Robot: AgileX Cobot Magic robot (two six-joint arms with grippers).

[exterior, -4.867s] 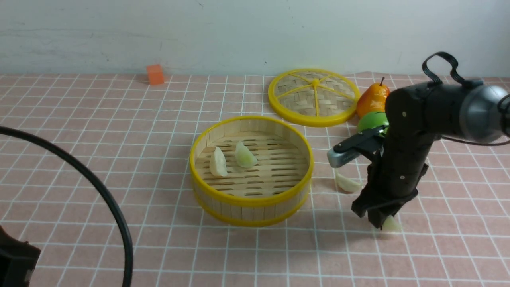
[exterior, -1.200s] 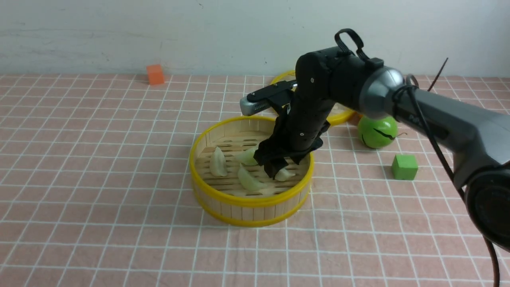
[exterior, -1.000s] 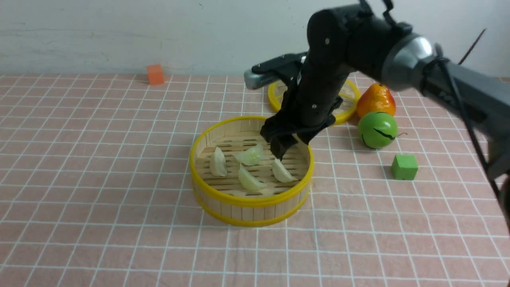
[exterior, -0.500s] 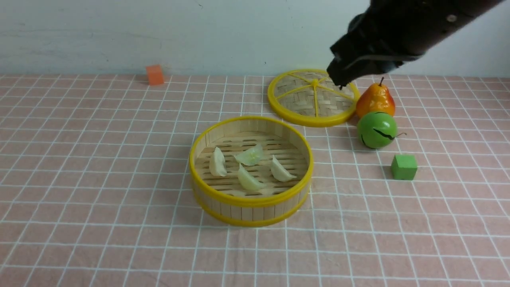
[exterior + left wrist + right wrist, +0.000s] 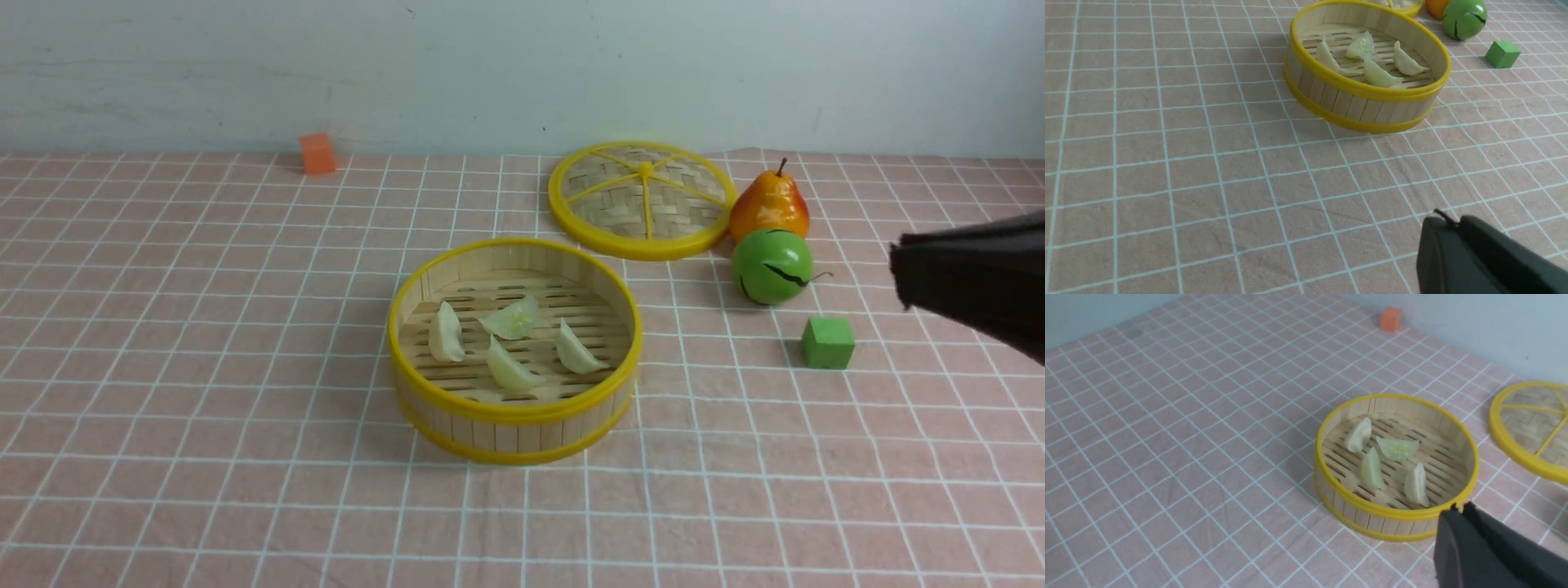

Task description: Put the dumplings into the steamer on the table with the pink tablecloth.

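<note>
The steamer (image 5: 514, 412) stands mid-table on the pink tablecloth (image 5: 204, 367). Several pale dumplings lie on its slatted floor: one at the left (image 5: 446, 332), one at the back (image 5: 513, 320), one at the front (image 5: 509, 367), one at the right (image 5: 578, 349). My right gripper (image 5: 900, 273) is shut and empty, raised at the right edge, well apart from the steamer. In the right wrist view its tip (image 5: 1458, 507) points at the steamer's rim (image 5: 1396, 514). My left gripper (image 5: 1447, 220) is shut and empty, raised well above bare cloth, far from the steamer (image 5: 1367, 87).
The flat woven lid (image 5: 642, 198) lies behind the steamer to the right. A pear (image 5: 769, 206), a green round fruit (image 5: 772, 266) and a green cube (image 5: 828, 342) sit to the right. An orange cube (image 5: 317, 153) is by the back wall.
My right gripper let the last dumpling go inside the steamer, rose and pulled back to the right edge. The steamer held two dumplings earlier and holds more now.
</note>
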